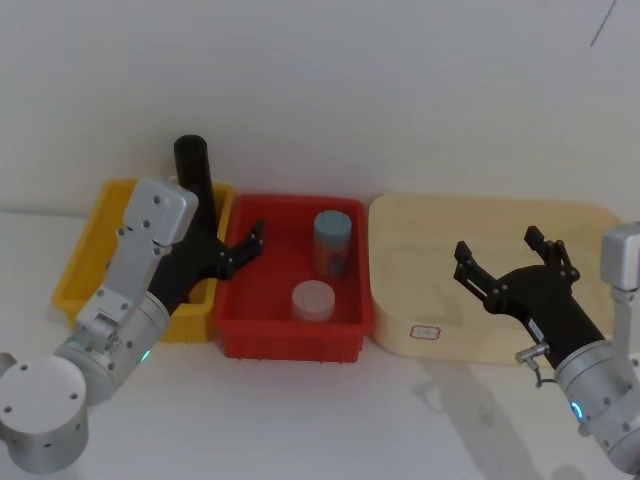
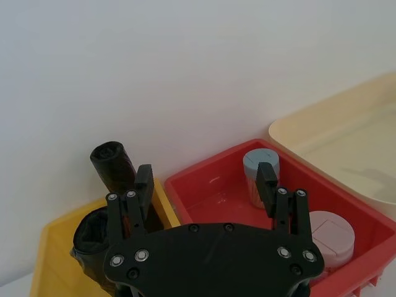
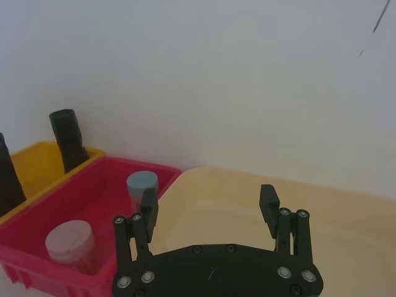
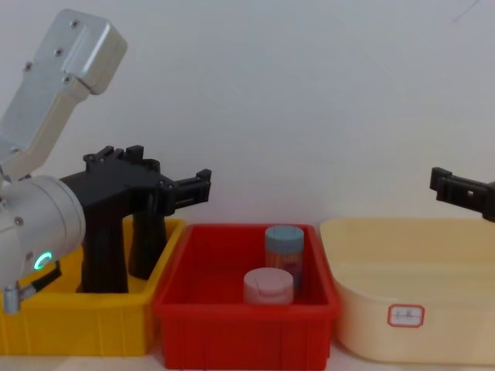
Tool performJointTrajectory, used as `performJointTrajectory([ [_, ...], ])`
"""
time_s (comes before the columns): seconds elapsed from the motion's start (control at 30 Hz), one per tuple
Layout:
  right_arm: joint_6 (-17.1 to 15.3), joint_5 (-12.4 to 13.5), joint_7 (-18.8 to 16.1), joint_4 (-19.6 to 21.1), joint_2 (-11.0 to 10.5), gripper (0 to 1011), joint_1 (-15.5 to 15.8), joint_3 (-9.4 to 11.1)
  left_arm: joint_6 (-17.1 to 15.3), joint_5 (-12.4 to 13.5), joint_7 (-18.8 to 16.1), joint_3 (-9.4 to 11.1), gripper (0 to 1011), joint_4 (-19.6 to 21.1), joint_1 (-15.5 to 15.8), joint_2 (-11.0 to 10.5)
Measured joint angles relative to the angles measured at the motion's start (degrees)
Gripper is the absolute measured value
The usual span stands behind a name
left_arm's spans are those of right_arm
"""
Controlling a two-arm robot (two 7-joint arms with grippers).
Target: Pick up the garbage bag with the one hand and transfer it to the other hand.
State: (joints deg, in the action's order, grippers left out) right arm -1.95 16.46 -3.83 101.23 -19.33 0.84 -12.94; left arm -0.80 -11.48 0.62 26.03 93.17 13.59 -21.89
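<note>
The garbage bag is a thick black crinkly roll standing in the yellow bin; in the chest view the garbage bag stands just under my left arm. A slimmer, taller black roll stands behind it. My left gripper, the one with the green ring, hangs open and empty over the wall between the yellow and red bins, right of the bag and above it. In the head view the left gripper points toward the red bin. My right gripper, with the blue ring, hovers open and empty over the cream tray.
The red bin in the middle holds a blue-lidded jar and a pale pink-lidded jar. The three containers stand side by side against a white wall. White tabletop lies in front of them.
</note>
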Motion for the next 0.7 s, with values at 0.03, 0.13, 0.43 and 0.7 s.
performJointTrajectory([
  [0.03,0.0,0.0,0.0,0.0,0.0,1001,0.0,0.0,0.0,0.0,0.0,0.0,1001,0.0,0.0,0.0],
  [0.13,0.0,0.0,0.0,0.0,0.0,1001,0.0,0.0,0.0,0.0,0.0,0.0,1001,0.0,0.0,0.0],
  [0.43,0.0,0.0,0.0,0.0,0.0,1001,0.0,0.0,0.0,0.0,0.0,0.0,1001,0.0,0.0,0.0],
  [0.7,0.0,0.0,0.0,0.0,0.0,1001,0.0,0.0,0.0,0.0,0.0,0.0,1001,0.0,0.0,0.0],
])
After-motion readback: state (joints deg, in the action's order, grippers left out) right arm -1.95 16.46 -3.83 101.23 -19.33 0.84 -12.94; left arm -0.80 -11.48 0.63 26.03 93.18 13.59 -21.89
